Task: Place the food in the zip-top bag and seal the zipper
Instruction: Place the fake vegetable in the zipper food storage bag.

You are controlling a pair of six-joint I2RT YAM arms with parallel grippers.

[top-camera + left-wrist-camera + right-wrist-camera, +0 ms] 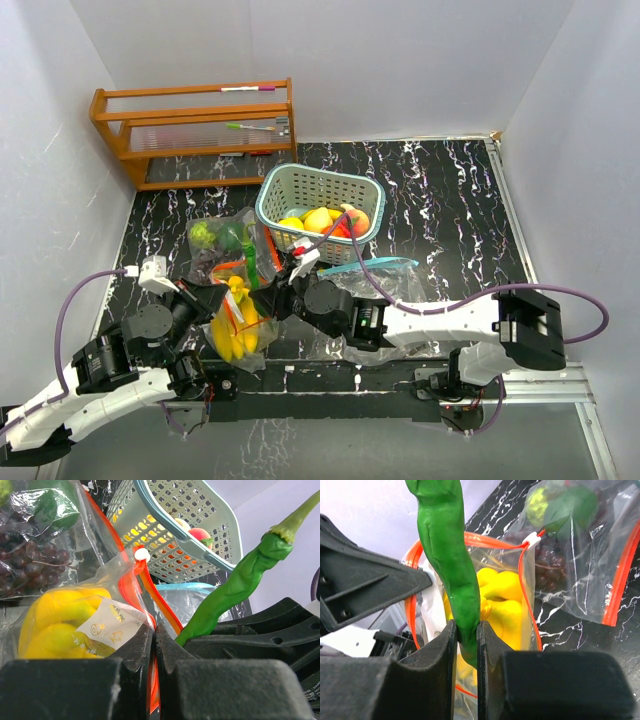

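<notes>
One green pepper (445,555) sits clamped in the right gripper (466,630).

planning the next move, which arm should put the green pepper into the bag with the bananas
Right. The right gripper grips the green chili pepper by the open mouth of the zip-top bag; the left gripper is shut on its orange zipper edge.
</notes>
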